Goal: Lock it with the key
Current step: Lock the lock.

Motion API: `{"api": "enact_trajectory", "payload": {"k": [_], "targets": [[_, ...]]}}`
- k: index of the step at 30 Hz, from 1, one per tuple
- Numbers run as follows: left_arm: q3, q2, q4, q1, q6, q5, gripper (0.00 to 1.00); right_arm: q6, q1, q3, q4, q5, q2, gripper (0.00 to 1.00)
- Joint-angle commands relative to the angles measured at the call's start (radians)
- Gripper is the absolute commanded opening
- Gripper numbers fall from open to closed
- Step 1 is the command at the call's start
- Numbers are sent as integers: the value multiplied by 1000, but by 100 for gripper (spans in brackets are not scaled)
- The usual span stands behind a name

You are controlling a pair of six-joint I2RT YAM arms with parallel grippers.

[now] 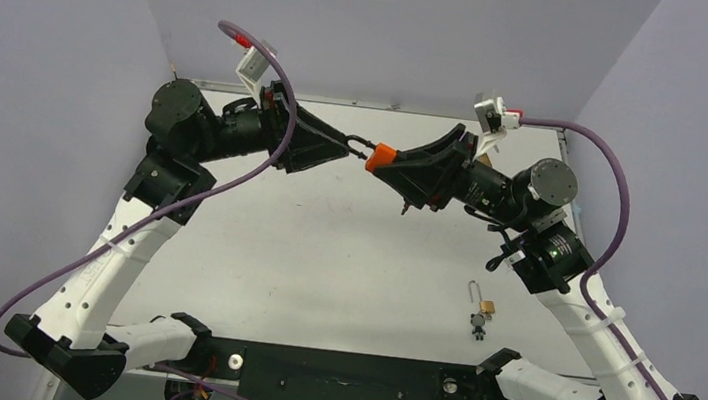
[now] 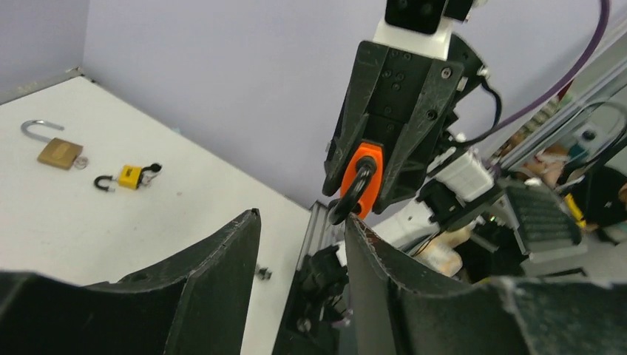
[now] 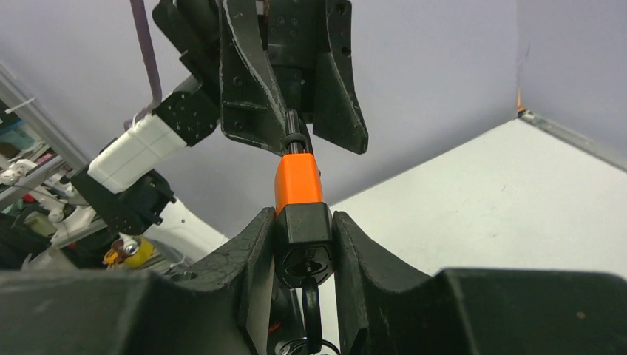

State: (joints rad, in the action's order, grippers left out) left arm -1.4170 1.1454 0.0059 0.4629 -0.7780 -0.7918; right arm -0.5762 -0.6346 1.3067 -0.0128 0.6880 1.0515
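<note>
Right wrist view: the right end effector [image 3: 303,225] clamps narrowly on the black base of the orange padlock [image 3: 298,181], held in the air well above the bench [image 3: 517,192]. The key [image 3: 310,303] appears to hang from the keyway underneath. Opposite, the left end effector [image 2: 302,218] stands partly open, its fingers either side of the black shackle [image 3: 294,129] without gripping it. The shackle looks drawn out of the body, so taking hold of it seems to be the step in hand. That likely calls for the left arm to close its fingers on the shackle while the right holds firm. A brass padlock [image 2: 59,151] and a small yellow padlock [image 2: 129,176] lie on the bench.
</note>
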Motion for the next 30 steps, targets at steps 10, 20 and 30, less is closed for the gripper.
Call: {"api": "enact_trajectory", "payload": {"k": [10, 20, 30], "targets": [[-10, -43, -165, -4, 298, -240, 44, -42, -8, -64, 38, 57, -79, 0], [1, -24, -178, -3, 334, -211, 43, -25, -18, -46, 78, 57, -51, 0], [-22, 1, -169, 0, 343, -201, 43, -2, -22, -36, 121, 53, -45, 0]]}}
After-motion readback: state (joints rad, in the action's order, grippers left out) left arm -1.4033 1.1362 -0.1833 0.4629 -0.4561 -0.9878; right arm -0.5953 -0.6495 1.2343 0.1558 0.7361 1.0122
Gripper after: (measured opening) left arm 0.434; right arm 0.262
